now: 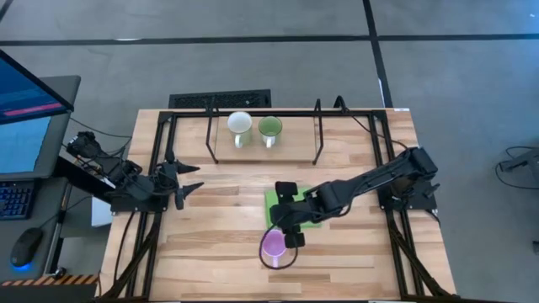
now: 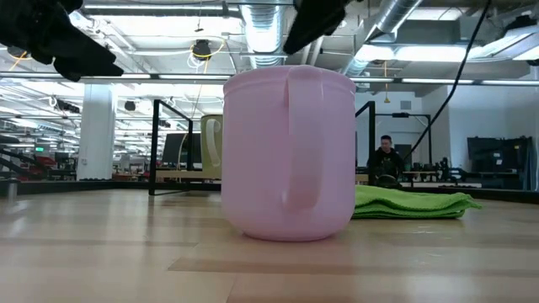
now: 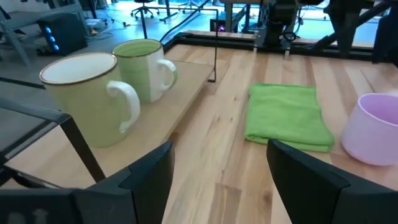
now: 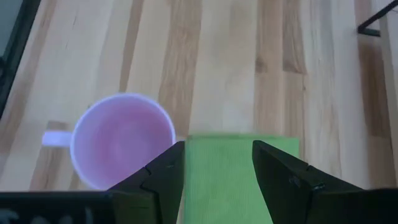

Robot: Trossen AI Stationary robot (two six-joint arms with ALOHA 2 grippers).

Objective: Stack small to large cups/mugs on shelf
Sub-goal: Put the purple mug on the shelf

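The pink mug [image 1: 274,246] stands upright on its base near the table's near edge, with its handle [image 2: 300,143] toward that edge. My right gripper [image 1: 291,229] hangs open above the table just far of the mug. In the right wrist view its fingers [image 4: 166,174] stand over the folded green cloth [image 4: 227,177], with the pink mug [image 4: 121,140] beside them. The white mug [image 1: 240,126] and the green mug [image 1: 269,128] stand side by side on the shelf [image 1: 295,147]. My left gripper [image 1: 190,188] waits open at the table's left, pointing toward the shelf [image 3: 183,93].
The green cloth [image 1: 290,210] lies flat mid-table under my right arm. Thin black wire uprights [image 1: 318,130] frame the shelf board. Bare wood lies between the shelf and the cloth. A person [image 2: 386,158] sits far back in the room.
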